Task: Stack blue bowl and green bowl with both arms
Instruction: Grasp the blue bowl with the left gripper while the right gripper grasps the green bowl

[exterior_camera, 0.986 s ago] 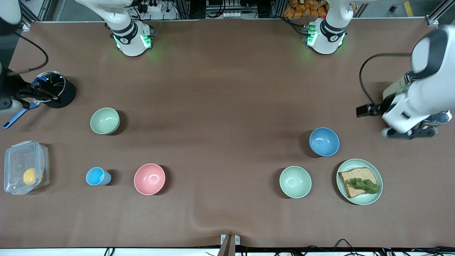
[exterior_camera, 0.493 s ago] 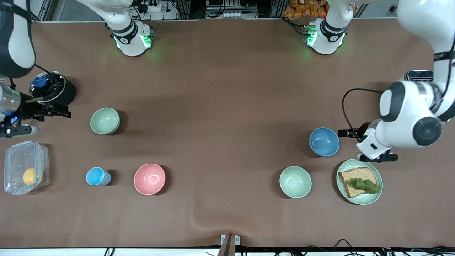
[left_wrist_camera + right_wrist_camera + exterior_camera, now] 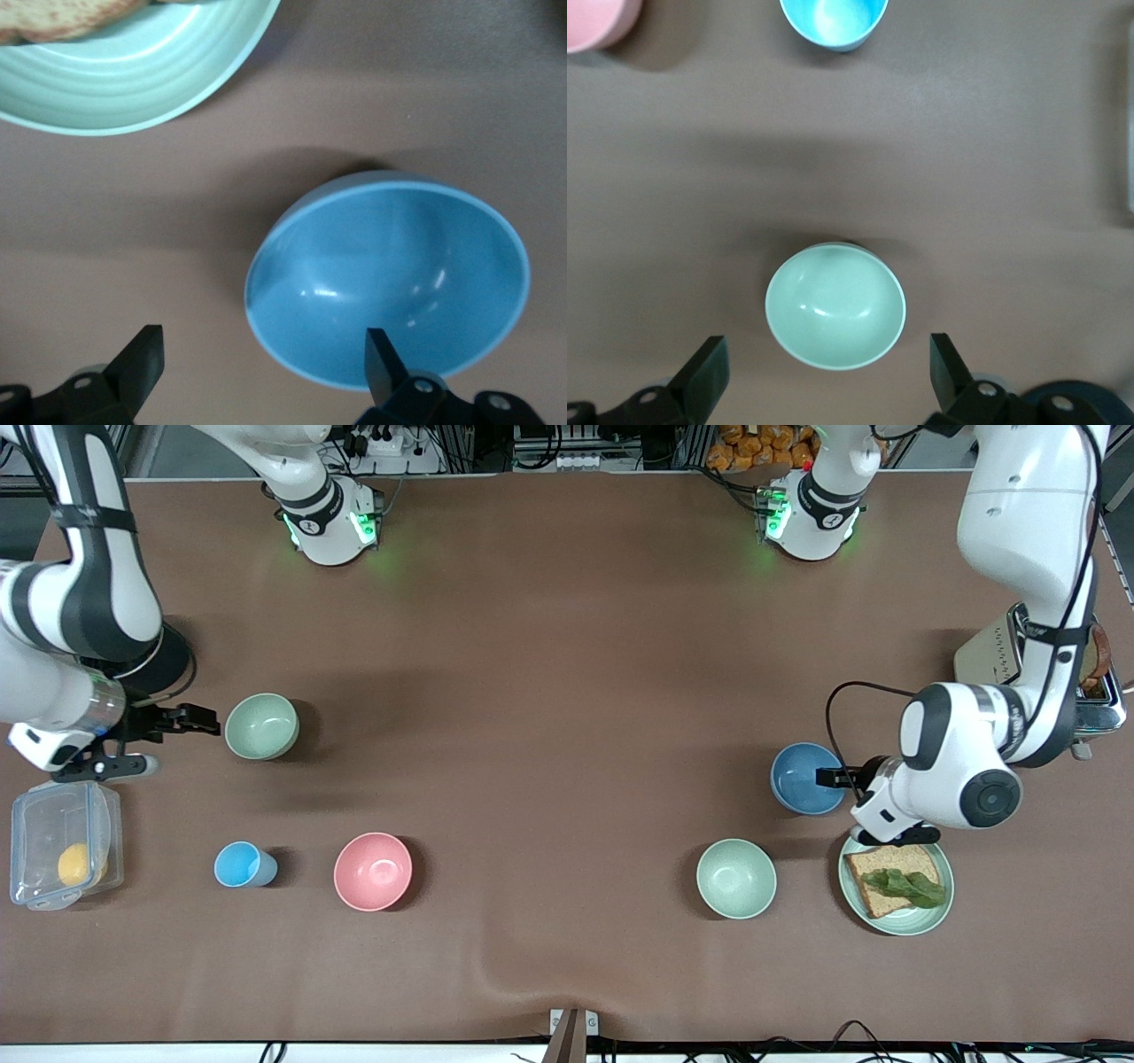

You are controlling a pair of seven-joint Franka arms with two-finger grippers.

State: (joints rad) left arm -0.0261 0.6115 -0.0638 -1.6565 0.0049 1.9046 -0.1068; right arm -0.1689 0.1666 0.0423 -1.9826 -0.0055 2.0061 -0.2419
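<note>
**Bowls sitting apart, pincers spread beside them**

Blue bowl (image 3: 807, 779) is sitting upright on the brown surface (image 3: 549, 691) toward the left arm's end, just beside a mint plate (image 3: 896, 903) carrying a slice of bread (image 3: 890, 866) with a green leaf (image 3: 904, 884) on it. The plate is lying nearer the front camera than the bowl. The left pincer (image 3: 837, 777) is hovering at the bowl's rim on the plate side; in the left wrist view its fingers (image 3: 142, 359) are standing wide apart and gripping nothing, one fingertip over the bowl's edge (image 3: 390, 283).

The green bowl (image 3: 261, 726) is resting toward the right arm's end, well apart from the blue one. The right pincer (image 3: 199, 722) is hanging just beside it, fingers (image 3: 704, 367) spread and empty, the bowl (image 3: 835, 306) lying between them in the right wrist view.

A pink bowl (image 3: 373, 872) and a light-blue cup (image 3: 241, 864) are sitting nearer the front camera than the green bowl. A second, mint bowl (image 3: 736, 879) is standing near the plate.
</note>
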